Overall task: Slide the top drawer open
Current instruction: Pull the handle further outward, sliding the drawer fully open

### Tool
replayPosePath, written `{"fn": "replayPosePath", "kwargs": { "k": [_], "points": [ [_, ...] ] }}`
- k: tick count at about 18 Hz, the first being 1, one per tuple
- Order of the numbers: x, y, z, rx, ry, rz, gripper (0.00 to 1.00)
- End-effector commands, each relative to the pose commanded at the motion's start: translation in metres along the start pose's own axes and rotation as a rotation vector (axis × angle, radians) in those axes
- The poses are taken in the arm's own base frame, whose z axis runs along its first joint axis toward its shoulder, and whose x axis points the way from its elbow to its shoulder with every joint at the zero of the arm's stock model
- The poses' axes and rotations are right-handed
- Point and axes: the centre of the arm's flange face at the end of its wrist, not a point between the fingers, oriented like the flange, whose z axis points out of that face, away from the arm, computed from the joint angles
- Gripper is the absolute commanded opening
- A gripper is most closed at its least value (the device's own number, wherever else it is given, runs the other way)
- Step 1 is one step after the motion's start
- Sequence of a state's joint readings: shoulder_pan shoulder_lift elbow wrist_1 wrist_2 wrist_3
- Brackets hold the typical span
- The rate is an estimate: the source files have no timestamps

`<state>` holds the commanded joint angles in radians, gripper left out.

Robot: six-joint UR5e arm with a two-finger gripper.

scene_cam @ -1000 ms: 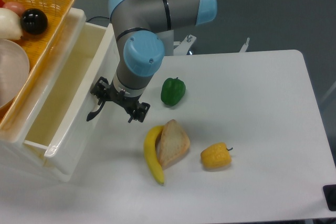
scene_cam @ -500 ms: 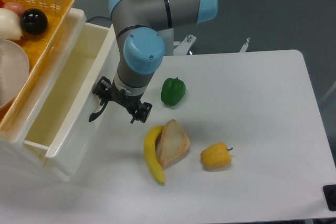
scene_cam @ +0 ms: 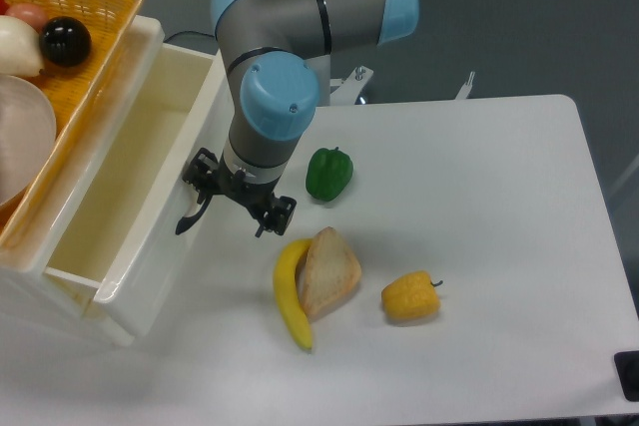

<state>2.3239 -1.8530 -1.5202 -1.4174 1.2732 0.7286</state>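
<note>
The top drawer (scene_cam: 150,246) is a glossy white box, pulled well out of the cabinet at the left, with its inside bare. No handle shows on the drawer's front wall. My gripper (scene_cam: 240,195) points down right at that front wall. Its black fingers (scene_cam: 204,171) stand spread apart, the left one against the wall. The fingertips show below the wrist, the left one curving down beside the wall.
An orange basket (scene_cam: 95,17) with a black ball (scene_cam: 65,40) sits on top of the cabinet. On the white table (scene_cam: 479,197) lie a green pepper (scene_cam: 328,173), a banana (scene_cam: 291,296), a bread piece (scene_cam: 328,271) and a yellow pepper (scene_cam: 409,296).
The gripper has moved a little right. The drawer front moved with it, so the drawer stands further out.
</note>
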Motion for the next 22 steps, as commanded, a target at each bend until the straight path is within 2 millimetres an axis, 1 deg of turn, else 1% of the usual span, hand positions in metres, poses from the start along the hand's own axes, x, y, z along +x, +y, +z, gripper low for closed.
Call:
{"fn": "replayPosePath", "kwargs": {
  "k": [2, 4, 8, 13, 16, 19, 22],
  "points": [
    [-0.002, 0.0, -0.002, 0.003, -0.004, 0.001, 1.0],
    [-0.008, 0.001, -0.007, 0.017, -0.016, -0.003, 1.0],
    [-0.013, 0.002, -0.009, 0.024, -0.022, -0.005, 1.0],
    [-0.021, 0.005, -0.011, 0.027, -0.025, -0.001, 1.0],
    [-0.024, 0.004, -0.01, 0.032, -0.031, 0.004, 1.0],
    [-0.032, 0.007, -0.008, 0.016, -0.042, -0.004, 1.0],
    [-0.037, 0.009, -0.01, 0.015, -0.051, -0.01, 1.0]
  ]
}}
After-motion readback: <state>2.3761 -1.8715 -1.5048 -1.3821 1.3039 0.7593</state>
